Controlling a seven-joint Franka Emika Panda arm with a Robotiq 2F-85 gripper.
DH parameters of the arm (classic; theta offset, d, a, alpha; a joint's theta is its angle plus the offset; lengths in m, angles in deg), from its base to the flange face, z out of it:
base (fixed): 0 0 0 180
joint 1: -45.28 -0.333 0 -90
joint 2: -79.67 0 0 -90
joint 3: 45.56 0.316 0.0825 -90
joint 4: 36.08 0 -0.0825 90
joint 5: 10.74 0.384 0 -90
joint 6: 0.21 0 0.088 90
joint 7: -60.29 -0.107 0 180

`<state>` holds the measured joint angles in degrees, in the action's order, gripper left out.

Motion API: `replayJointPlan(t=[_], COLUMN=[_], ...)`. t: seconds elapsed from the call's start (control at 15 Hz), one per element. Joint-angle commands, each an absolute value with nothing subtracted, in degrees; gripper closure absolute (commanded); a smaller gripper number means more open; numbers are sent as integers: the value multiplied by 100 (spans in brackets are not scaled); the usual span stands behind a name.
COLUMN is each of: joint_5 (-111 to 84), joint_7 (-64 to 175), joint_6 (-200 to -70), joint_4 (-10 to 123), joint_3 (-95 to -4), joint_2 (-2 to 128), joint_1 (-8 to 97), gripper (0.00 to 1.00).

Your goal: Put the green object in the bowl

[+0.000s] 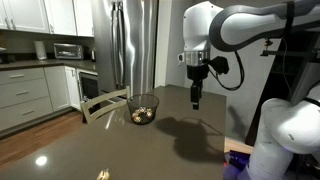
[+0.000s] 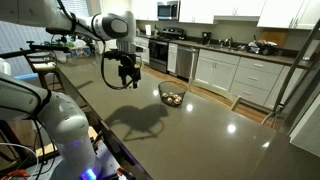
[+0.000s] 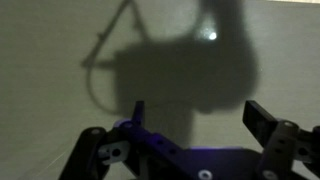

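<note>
Hanging over the dark glossy bench (image 1: 180,140) in an exterior view, the black two-fingered end effector (image 1: 197,97) points straight down, well apart from the round see-through black wire-mesh bowl (image 1: 132,104), which holds some small brownish bits. A tiny pale yellowish-green lump (image 1: 101,174) lies on the bench near the picture's bottom edge, far from both; it is probably the green object, though too small to be sure.

In an exterior view from across the room, the end effector (image 2: 127,83) hovers beside the bowl (image 2: 161,92); I cannot find the lump here.

In the wrist view, the end effector (image 3: 200,116) has its fingers (image 3: 262,118) spread with nothing between them, over bare bench and shadow.

The reach comes first, I judge: travel over the lump, centre it between the fingers, go almost to the bench, and pinch gently so it does not skid.
</note>
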<state>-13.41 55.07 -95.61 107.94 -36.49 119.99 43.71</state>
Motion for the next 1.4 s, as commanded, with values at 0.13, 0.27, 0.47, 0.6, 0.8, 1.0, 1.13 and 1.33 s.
replayJointPlan(t=[0.13,0.27,0.47,0.6,0.8,1.0,1.13,1.33], joint_5=[-1388,-1388,-1388,-1388,-1388,-1360,-1314,-1261], joint_7=[5451,5451,5451,5451,5451,5442,5443,5485], joint_6=[-9548,-9548,-9548,-9548,-9548,-9585,-9642,-9783], joint_4=[10784,10784,10784,10784,10784,10735,10667,10522], joint_3=[-3731,-3731,-3731,-3731,-3731,-3709,-3679,-3652], joint_2=[11985,11985,11985,11985,11985,11899,11796,11627], joint_1=[4266,4266,4266,4266,4266,4243,4189,4061], gripper=[0,0,0,0,0,0,0,0])
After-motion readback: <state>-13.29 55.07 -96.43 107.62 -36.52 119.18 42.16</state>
